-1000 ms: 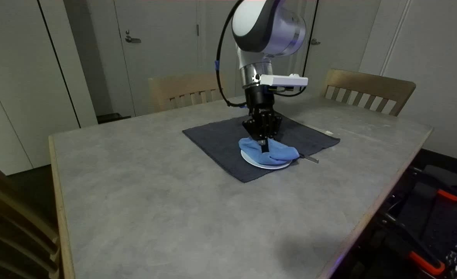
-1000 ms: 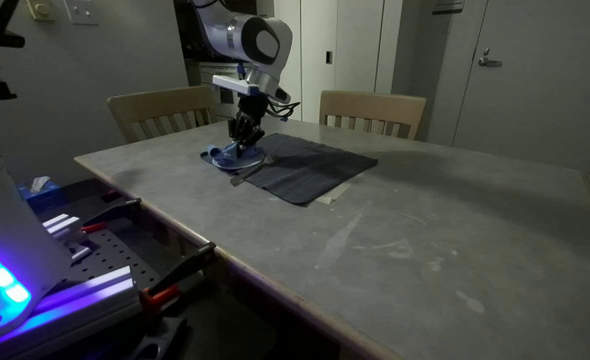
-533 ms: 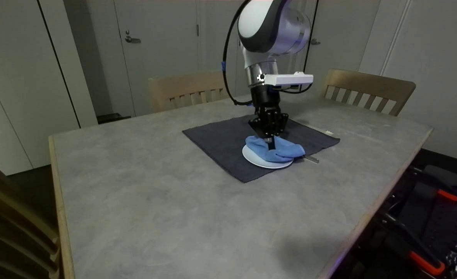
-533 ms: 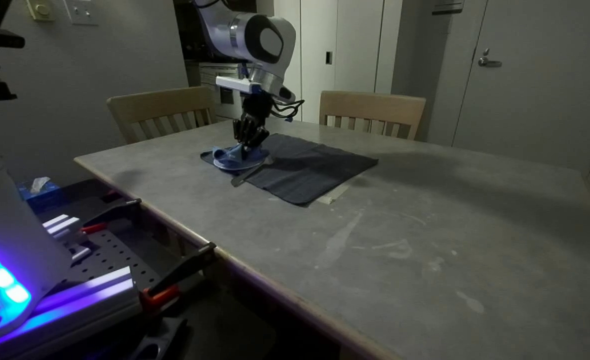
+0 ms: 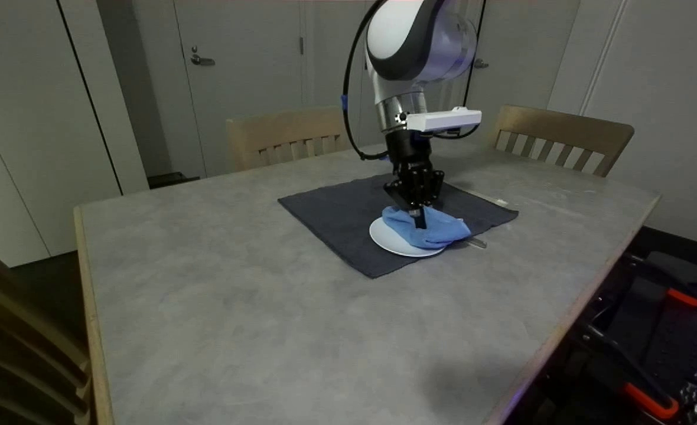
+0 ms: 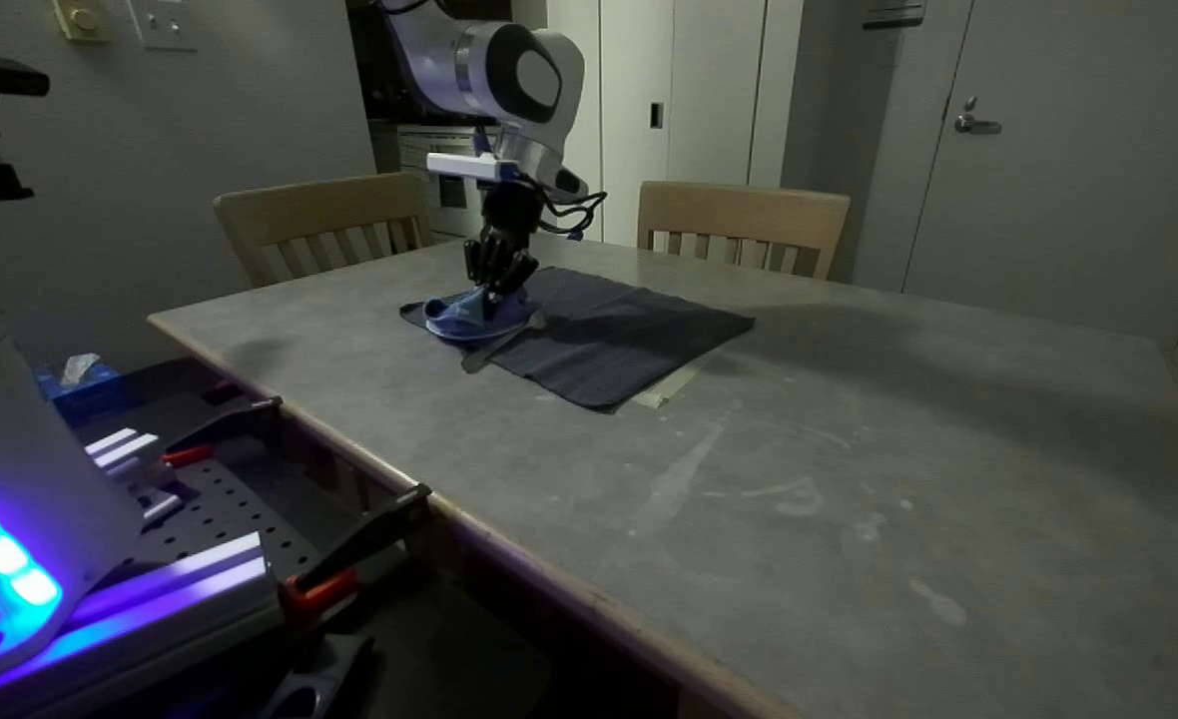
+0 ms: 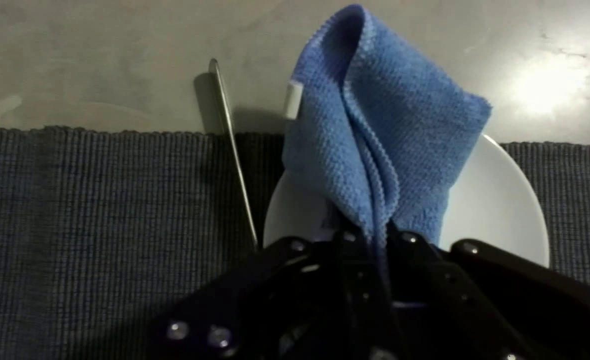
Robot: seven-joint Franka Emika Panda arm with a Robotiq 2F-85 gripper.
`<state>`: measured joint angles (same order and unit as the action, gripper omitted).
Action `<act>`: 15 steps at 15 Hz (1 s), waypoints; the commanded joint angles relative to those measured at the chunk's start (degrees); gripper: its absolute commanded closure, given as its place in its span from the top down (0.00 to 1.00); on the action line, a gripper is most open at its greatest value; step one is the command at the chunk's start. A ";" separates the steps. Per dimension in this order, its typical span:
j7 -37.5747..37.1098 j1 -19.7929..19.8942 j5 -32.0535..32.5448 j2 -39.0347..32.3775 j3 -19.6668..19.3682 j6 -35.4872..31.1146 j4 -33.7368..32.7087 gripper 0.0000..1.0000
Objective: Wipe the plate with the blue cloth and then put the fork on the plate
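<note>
My gripper [image 7: 377, 245] is shut on the blue cloth [image 7: 410, 115], pinching a fold that runs up between its fingers. The cloth lies bunched over part of the white plate [image 7: 500, 210] and hangs past its rim on the table side. In an exterior view the bare part of the plate [image 5: 386, 239] shows to the left of the cloth [image 5: 443, 230]. Beside the plate, apart from it in the wrist view, lies the thin silvery fork [image 7: 235, 152], partly over the table; its other end is hidden behind the gripper. An exterior view shows the fork [image 6: 489, 353] lying flat.
A dark grey placemat [image 7: 125, 200] lies under the plate and part of the fork. It rests on a large grey table [image 5: 254, 307]. Wooden chairs [image 5: 561, 133] stand around the table. Clamps [image 6: 349, 549] grip the table edge near the robot base.
In an exterior view the gripper and cloth have slid to the right across the plate, baring more of its left side. The cloth now reaches over more of the fork there. The grip is unchanged.
</note>
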<state>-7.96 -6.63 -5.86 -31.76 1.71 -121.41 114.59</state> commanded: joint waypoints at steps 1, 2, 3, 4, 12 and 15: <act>-0.26 -1.41 1.68 -1.68 1.34 1.21 -2.86 0.02; -0.12 -1.80 1.93 -2.22 1.72 1.59 -3.79 0.02; 0.08 -2.05 1.97 -2.57 2.10 2.07 -4.56 0.02; 0.10 -2.29 1.98 -2.91 2.26 2.34 -5.24 0.02; -0.89 -1.51 1.64 -0.91 0.72 0.95 -3.08 0.02; -1.10 -1.19 1.66 -0.60 0.15 0.69 -2.45 0.02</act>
<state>-8.12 -8.51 -4.95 -33.59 2.05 -120.83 110.59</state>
